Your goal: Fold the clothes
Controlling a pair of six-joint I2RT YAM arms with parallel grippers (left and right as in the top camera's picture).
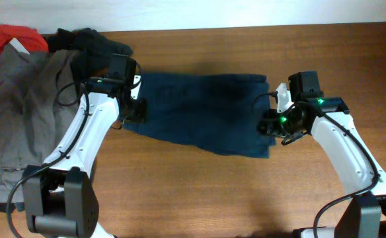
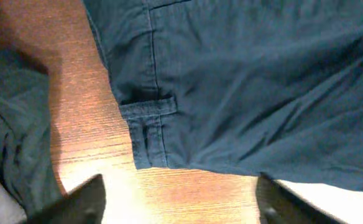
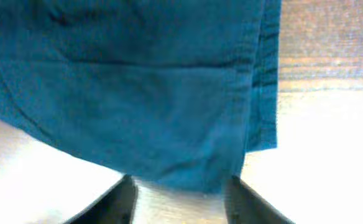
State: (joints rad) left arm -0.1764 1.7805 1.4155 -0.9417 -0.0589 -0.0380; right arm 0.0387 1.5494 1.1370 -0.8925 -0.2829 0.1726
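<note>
While both hang spread and empty, the right gripper (image 3: 180, 198) sits at the hem corner (image 3: 231, 168), the left gripper (image 2: 180, 199) at the waistband (image 2: 132, 68). Beyond, the navy shorts (image 1: 199, 109) lie flat on the counter (image 1: 199, 192), long axis arm to arm.

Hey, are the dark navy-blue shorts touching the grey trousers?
Apart. Left wrist view shows bare wooden table between the dark navy-blue shorts and the grey trousers.

The wooden desk (image 1: 213, 192) carries navy shorts (image 1: 199, 112) spread flat at its middle. Grey trousers (image 1: 14, 119), a black garment (image 1: 94, 43) and a red piece (image 1: 18, 36) lie heaped at its left.
</note>
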